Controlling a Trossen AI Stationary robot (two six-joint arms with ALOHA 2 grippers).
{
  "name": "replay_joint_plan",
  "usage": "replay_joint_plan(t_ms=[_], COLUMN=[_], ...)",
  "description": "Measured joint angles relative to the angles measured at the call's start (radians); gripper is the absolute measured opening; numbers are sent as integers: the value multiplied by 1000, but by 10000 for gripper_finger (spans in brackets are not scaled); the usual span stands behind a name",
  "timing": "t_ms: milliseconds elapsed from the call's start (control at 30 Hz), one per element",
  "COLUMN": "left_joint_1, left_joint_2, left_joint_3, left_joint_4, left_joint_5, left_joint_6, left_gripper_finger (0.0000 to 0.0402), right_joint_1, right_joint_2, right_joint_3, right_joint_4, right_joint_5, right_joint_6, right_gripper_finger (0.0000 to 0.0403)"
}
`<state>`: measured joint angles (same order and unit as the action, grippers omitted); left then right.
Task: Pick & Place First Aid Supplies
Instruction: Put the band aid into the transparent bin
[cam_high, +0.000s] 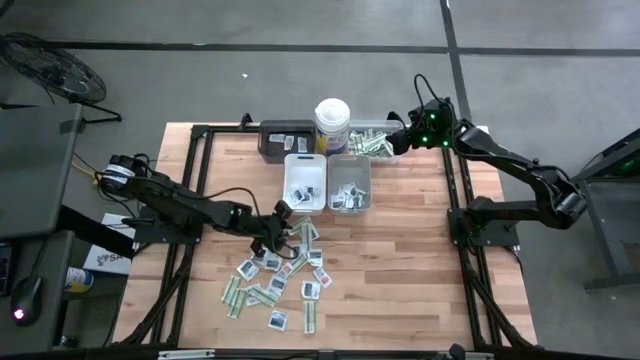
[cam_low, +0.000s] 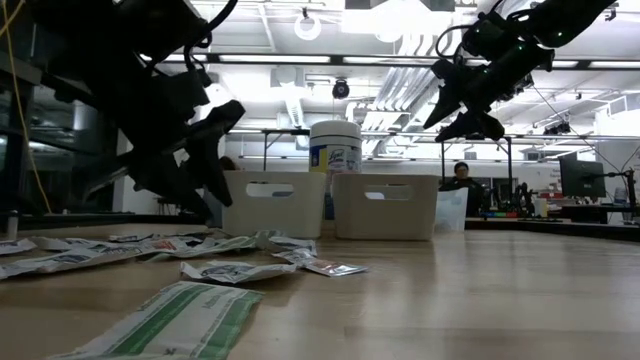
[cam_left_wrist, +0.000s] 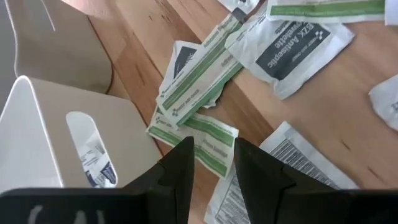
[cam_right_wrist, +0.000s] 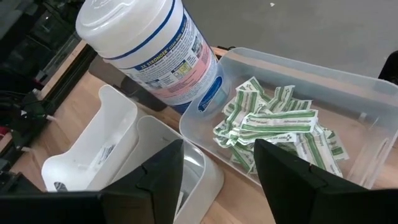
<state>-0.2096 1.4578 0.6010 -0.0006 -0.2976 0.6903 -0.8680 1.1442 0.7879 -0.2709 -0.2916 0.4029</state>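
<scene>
The first aid supplies (cam_high: 275, 272) lie scattered on the wooden table's near left: white sachets and green-and-white strips. My left gripper (cam_high: 284, 224) is open at the pile's far edge, slanting down. Its fingers stand either side of a green strip (cam_left_wrist: 208, 138) next to the white tray (cam_left_wrist: 43, 134), a little above the table in the low view (cam_low: 210, 195). My right gripper (cam_high: 402, 134) hangs open, high over the clear tray (cam_right_wrist: 351, 84) of green strips (cam_right_wrist: 280, 127), with nothing between its fingers.
A white tray (cam_high: 305, 182) and a grey tray (cam_high: 349, 183) stand side by side at mid-table, both holding sachets. Behind them are a dark tray (cam_high: 284, 140), a tall white canister (cam_high: 332, 124) and the clear tray (cam_high: 372, 143). Bare wood lies to the right.
</scene>
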Motion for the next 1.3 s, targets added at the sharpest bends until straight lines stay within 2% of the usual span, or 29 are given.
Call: replay_joint_plan(t_ms=[133,267,467,733,933,1133,1300], left_joint_1=[0,0,0,0,0,0,0], left_joint_2=[0,0,0,0,56,94,93], left_joint_3=[0,0,0,0,1,-1,0], left_joint_4=[4,4,5,6,73,78,81], left_joint_5=[28,41,-1,-6,-2,-93,-112], left_joint_6=[31,39,45,66,90,88,91], left_gripper_finger=[121,154,194,198,198,198,198], right_joint_1=[0,0,0,0,0,0,0], right_joint_2=[0,0,0,0,0,0,0], right_joint_3=[0,0,0,0,0,0,0], right_joint_4=[0,-2,-2,-2,-2,-4,-4], right_joint_5=[0,-4,-4,-4,-5,-14,-14], right_joint_6=[0,0,8,9,18,19,19], right_gripper_finger=[190,190,190,190,190,190,190])
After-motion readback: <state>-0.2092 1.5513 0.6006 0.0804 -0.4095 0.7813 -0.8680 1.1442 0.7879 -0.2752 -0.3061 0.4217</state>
